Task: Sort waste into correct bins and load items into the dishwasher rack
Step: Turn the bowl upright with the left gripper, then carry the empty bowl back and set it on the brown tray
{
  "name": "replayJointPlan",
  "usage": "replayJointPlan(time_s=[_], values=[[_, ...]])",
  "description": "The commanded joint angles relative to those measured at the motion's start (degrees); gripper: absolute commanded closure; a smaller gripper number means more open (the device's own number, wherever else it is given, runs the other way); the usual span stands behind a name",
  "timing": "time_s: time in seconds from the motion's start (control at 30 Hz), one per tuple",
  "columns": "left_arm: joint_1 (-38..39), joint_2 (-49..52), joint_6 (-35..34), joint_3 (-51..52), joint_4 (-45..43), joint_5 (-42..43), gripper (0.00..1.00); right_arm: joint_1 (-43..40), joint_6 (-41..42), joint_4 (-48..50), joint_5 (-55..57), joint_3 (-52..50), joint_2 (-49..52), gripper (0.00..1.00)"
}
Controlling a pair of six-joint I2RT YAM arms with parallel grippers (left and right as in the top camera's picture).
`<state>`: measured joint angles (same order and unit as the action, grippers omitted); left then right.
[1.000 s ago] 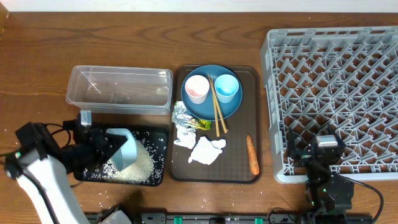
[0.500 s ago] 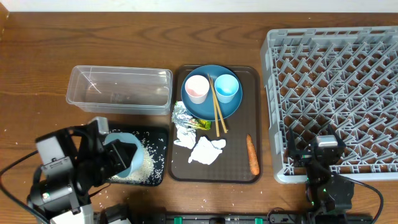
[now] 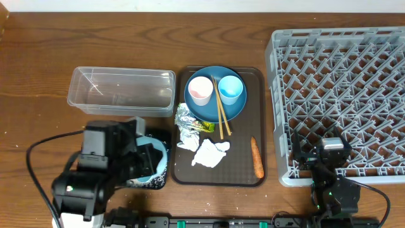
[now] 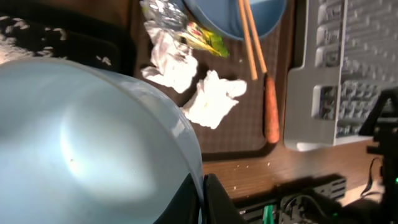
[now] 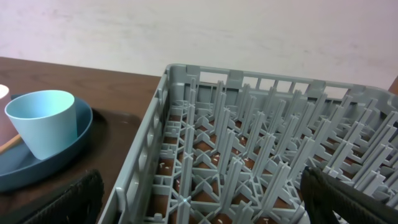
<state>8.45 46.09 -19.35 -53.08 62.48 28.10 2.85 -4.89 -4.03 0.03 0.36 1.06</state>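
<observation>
Your left pincer (image 4: 200, 198) is pinching the rim of the bowl (image 4: 93, 143), which hangs tipped over the black tray (image 3: 166, 136) at the lower left of the overhead frame. Rice (image 4: 11, 26) lies in that tray. Your right pincer (image 5: 200, 186) is spread wide and holds nothing, at the lower edge of the rack (image 3: 342, 95) on the right. In the centre, the brown tray (image 3: 243, 171) carries the plate (image 3: 202, 111) with the pink cup (image 3: 200, 90), blue cup (image 3: 230, 90) and chopsticks (image 3: 220, 107). Below the plate lie foil (image 3: 185, 117), wrapper (image 3: 204, 126), tissue (image 3: 209, 153) and carrot (image 3: 257, 157). The tub (image 3: 120, 71) sits on the desk at the upper left.
</observation>
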Motion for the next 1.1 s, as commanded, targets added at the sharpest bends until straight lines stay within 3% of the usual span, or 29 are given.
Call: replayJointPlan(time_s=[0.0, 0.37, 0.77, 1.07], values=[[6.40, -0.02, -5.49, -1.11, -0.83, -6.60, 0.94, -0.63, -0.35, -0.24, 0.59, -0.04, -0.02, 0.01], [26.49, 4.87, -12.52, -0.98, -8.04, -14.51, 0.94, -0.63, -0.33, -0.24, 0.59, -0.04, -0.02, 0.01], [44.89, 22.01, -15.34, -0.98, -17.68, -15.58, 0.94, -0.63, -0.33, -0.24, 0.59, -0.04, -0.02, 0.01], [54.05, 32.70, -15.87, -0.98, -27.93, -15.78, 0.94, -0.63, -0.35, -0.24, 0.59, -0.04, -0.02, 0.01]])
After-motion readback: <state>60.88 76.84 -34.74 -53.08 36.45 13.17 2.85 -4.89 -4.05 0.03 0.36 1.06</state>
